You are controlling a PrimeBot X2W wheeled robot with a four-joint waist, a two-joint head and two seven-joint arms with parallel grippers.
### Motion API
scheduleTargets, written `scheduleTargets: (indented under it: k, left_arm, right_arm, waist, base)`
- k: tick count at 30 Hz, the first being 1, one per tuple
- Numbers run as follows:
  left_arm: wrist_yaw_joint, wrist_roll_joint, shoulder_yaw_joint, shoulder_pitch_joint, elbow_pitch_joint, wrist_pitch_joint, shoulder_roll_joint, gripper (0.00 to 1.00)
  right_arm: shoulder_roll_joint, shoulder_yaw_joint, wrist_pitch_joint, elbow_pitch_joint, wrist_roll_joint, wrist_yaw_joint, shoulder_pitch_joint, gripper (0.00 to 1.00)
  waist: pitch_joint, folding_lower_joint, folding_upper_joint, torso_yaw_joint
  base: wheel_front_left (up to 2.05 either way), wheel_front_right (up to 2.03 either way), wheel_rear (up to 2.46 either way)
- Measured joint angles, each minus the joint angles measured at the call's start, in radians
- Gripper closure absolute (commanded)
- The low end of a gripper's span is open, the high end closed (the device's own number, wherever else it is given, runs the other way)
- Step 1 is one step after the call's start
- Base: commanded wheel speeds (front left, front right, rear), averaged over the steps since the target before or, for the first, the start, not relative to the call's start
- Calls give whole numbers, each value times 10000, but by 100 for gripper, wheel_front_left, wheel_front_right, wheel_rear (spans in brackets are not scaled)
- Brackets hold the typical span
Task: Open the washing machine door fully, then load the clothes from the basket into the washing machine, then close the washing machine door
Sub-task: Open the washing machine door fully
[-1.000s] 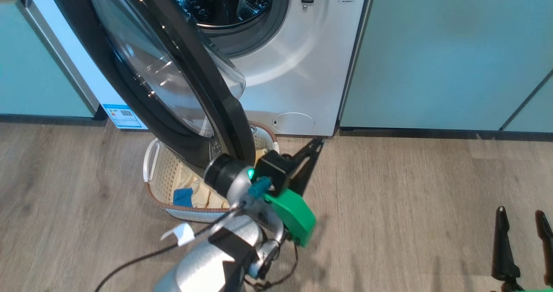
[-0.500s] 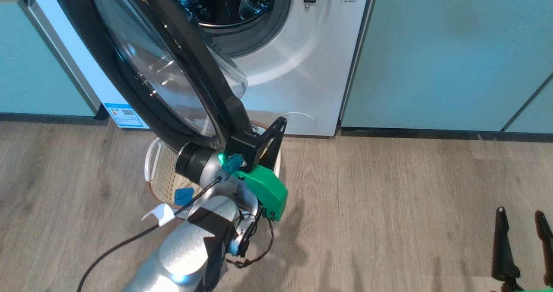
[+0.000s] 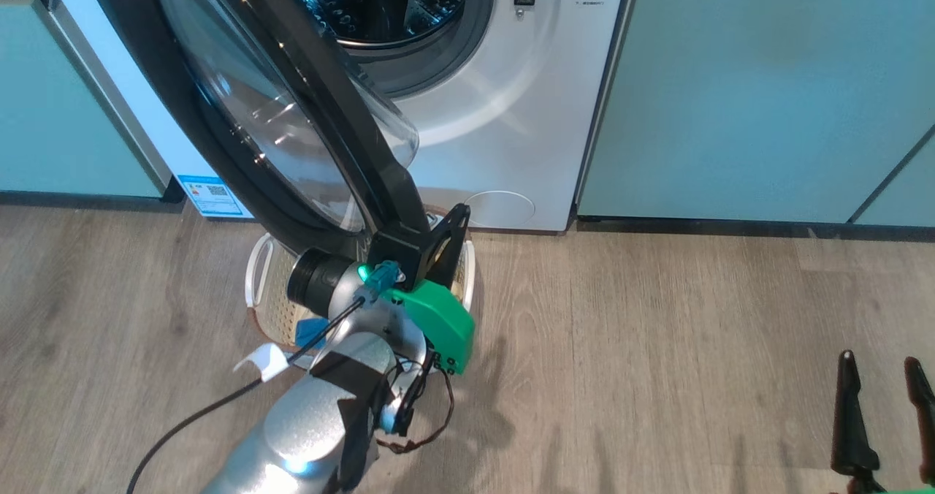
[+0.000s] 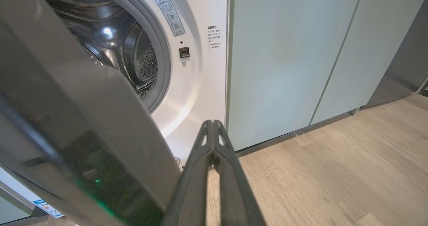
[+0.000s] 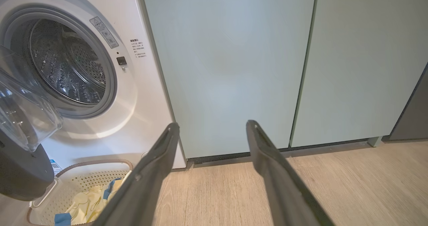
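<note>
1. The washing machine door (image 3: pixel 340 128) stands partly swung out from the washing machine (image 3: pixel 511 114), leaving the steel drum mouth (image 3: pixel 409 12) uncovered.
2. The left claw (image 3: pixel 460 213) sits at the door's lower edge, fingers pressed together with nothing between them; whether it touches the rim is hard to tell.
3. The basket (image 5: pixel 43 199) stands on the floor (image 3: pixel 657 333) beneath the door, just before the machine, with the clothes (image 5: pixel 85 199) inside it.
4. The right claw (image 5: pixel 213 124) hangs well apart to the right, spread and empty, facing the pale green cabinets (image 5: pixel 234 69).

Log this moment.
left end effector shut beside glossy black-rimmed round door | right end effector open | cream-yellow clothes in perforated cream basket
</note>
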Motion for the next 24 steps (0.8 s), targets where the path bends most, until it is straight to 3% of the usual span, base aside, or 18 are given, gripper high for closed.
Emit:
scheduleTargets:
  k: [12, 24]
  left_arm:
    - [23, -82, -94, 1, 6, -111, -44, 100]
    - [318, -173, -435, 198, -587, -121, -107, 100]
  right_arm:
    - [0, -79, 0, 6, 0, 0, 5, 0]
    - [2, -151, 0, 8, -15, 0, 4, 0]
  waist:
    - [77, -1, 0, 265]
    - [219, 0, 0, 1208]
  base:
    - [0, 0, 0]
    - [0, 0, 0]
